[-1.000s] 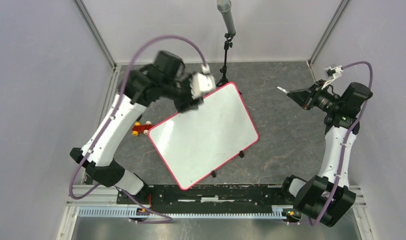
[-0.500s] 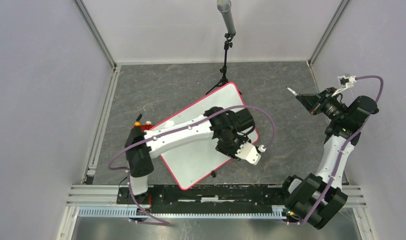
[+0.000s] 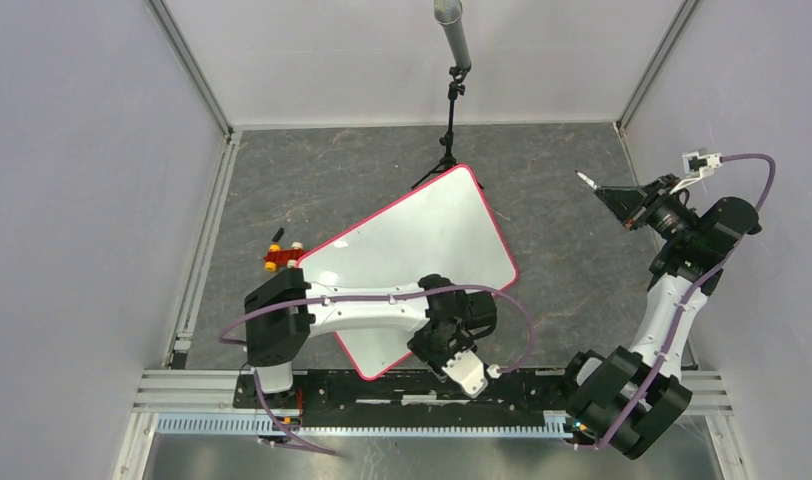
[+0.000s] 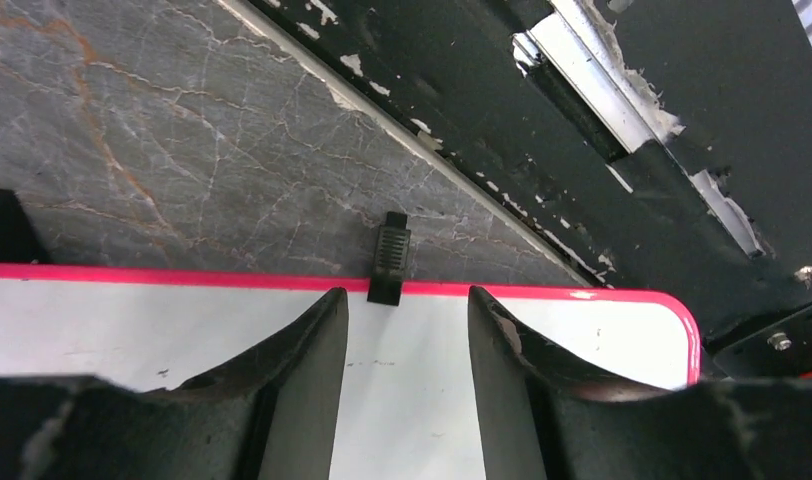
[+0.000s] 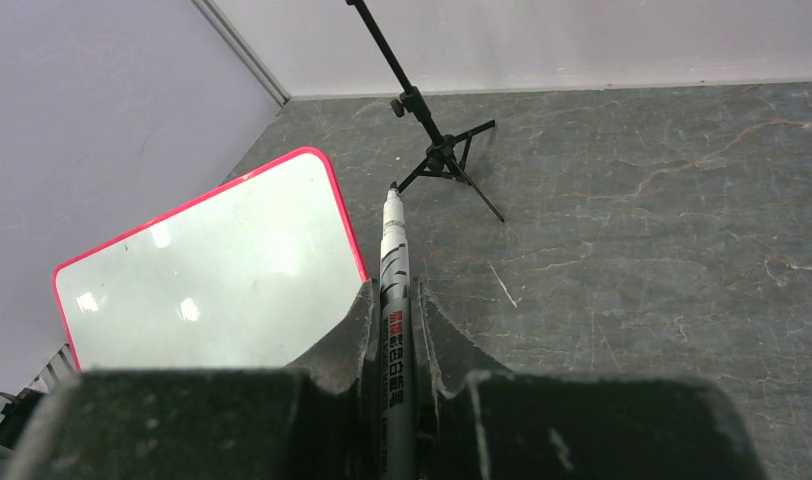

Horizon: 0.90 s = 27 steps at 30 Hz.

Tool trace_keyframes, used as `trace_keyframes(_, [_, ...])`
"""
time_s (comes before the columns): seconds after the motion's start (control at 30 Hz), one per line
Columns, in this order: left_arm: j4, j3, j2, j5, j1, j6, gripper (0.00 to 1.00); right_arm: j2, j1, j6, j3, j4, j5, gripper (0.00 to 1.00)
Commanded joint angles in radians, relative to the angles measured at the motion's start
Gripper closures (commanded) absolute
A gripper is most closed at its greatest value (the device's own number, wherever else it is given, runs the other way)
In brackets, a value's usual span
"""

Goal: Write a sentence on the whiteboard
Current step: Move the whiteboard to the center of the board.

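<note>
The whiteboard lies tilted on the grey floor, white with a pink-red rim. The sentence does not show: the visible face is blank apart from faint specks. My left gripper hovers over the board's near edge, open, nothing between its fingers. A black clip sits on the rim just ahead of them. Far right, my right gripper is shut on a grey marker, held in the air with its tip pointing past the board toward the far wall.
A small red toy car sits by the board's left corner. A black microphone stand rises just behind the board's far corner. The black base rail runs along the near edge, right under my left wrist. Walls close in on both sides.
My left arm swung from the board's far left corner across it to its near edge, jaws slightly narrower. The right arm drifted a little to the right with the marker.
</note>
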Motion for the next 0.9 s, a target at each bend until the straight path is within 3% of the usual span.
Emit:
trace_keyframes(0.0, [0.124,-0.058,-0.049,-0.022,-0.02,-0.055,0.46,-0.031,0.001,0.009,-0.001,0.047,-0.028,1.0])
trace_keyframes(0.3, [0.192,-0.098,-0.01,-0.071,-0.026,-0.053,0.45,-0.034,0.016,0.012,-0.007,0.046,-0.022,1.0])
trace_keyframes(0.6, [0.205,-0.161,0.015,-0.095,-0.028,-0.036,0.54,-0.028,0.022,0.012,-0.008,0.048,-0.022,1.0])
trace_keyframes(0.87, [0.23,-0.168,0.036,-0.118,-0.031,-0.031,0.8,-0.029,0.023,0.014,-0.011,0.053,-0.022,1.0])
